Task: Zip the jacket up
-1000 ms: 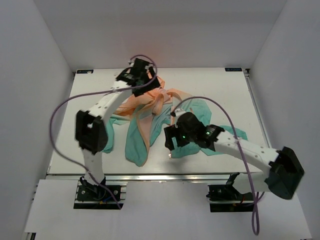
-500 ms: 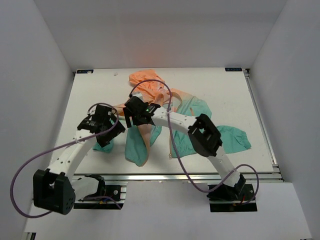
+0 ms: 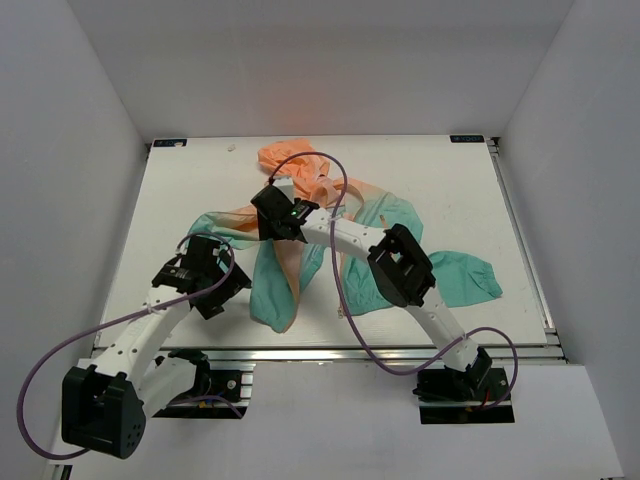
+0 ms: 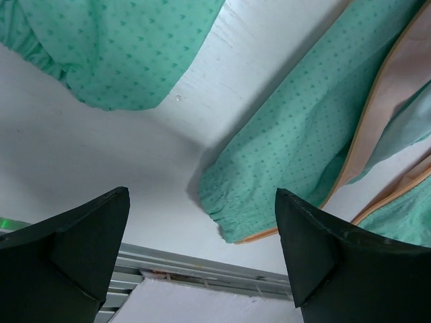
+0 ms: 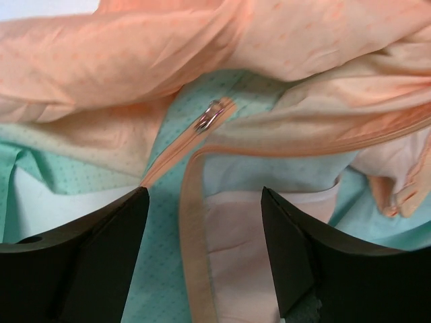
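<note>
While my right pincer [image 5: 205, 195] hangs released, its two dark fingers spread with nothing between them, the jacket [image 5: 222, 40] lies crumpled directly beneath it. Just ahead of the gap sits a small metal zipper pull [image 5: 210, 116] on an orange zip line that slants across teal cloth. An orange-edged hem [image 5: 190, 229] runs down between my fingers, and peach folds bunch up farther ahead. My left pincer [image 4: 202, 195] is also released, gaping wide over the bare white table [image 4: 87, 155] and touching no cloth. Just ahead of its gap lies a gathered teal cuff [image 4: 229, 215] trimmed in orange. Farther ahead, off to one side, is another teal fold [image 4: 114, 54], and the table's metal rail [image 4: 188, 269] runs close under the fingers.
</note>
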Robot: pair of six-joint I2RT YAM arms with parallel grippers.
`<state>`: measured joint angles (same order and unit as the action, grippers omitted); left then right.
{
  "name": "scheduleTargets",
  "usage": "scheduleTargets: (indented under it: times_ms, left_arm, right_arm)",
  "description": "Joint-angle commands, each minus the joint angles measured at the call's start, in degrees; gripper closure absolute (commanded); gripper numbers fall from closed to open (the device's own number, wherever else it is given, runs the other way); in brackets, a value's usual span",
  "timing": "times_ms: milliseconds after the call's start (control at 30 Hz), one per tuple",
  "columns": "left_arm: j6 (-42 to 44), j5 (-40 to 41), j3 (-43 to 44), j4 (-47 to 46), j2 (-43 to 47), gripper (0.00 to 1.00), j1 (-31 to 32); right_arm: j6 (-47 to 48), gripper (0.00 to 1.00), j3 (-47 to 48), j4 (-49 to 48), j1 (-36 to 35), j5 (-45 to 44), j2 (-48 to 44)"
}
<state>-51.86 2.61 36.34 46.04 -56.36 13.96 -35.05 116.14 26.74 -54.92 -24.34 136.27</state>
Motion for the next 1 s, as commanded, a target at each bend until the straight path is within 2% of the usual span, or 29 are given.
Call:
scheduleTargets:
  times_ms: [0,133,233,367,467,600,700,833,967]
  left_arm:
    - [1.5,-2.5,-1.0,-4.0,1.1,0.02,0.0]
    - [4.6,-5.5,-1.0,-6.9,-0.2,0.02,0.1]
    - [6.5,-5.9,-1.1,-9.0,-0.8,0.02,0.0]
    - [7.7,-6.9,-2.1,-12.0,-2.1,0.02,0.0]
    - [7.8,-8.8,-3.5,-14.6,-3.9,0.02,0.0]
    - [7.7,-9.5,-4.3,-17.5,-6.8,0.02,0.5]
    - [7.9,-8.9,-3.8,-17.6,-9.1,0.02,0.9]
    - [8.4,-8.2,-3.0,-16.4,-9.8,0.02,1.2]
    - [9.4,-8.7,-2.5,-15.3,-8.9,0.02,1.4]
  right_arm:
    - [-2.1,0.28,2.4,-2.1,1.1,-1.9,1.0]
    - [-2.5,0.37,2.4,-3.8,2.4,-0.7,1.6]
    - [-2.1,0.51,2.6,-4.7,2.6,-0.4,1.7]
    - [-1.3,0.75,1.7,-6.0,2.8,-0.5,0.7]
    - [-1.1,0.98,0.8,-7.0,2.9,0.7,-0.1]
    - [0.4,1.0,-0.6,-6.0,3.1,1.2,-2.7]
    - [2.2,1.0,-5.4,-6.0,3.4,1.3,-6.9]
    - [4.4,1.0,-18.4,-8.0,5.0,3.9,-15.8]
    - [8.1,1.0,-32.3,-15.9,7.6,11.5,-23.1]
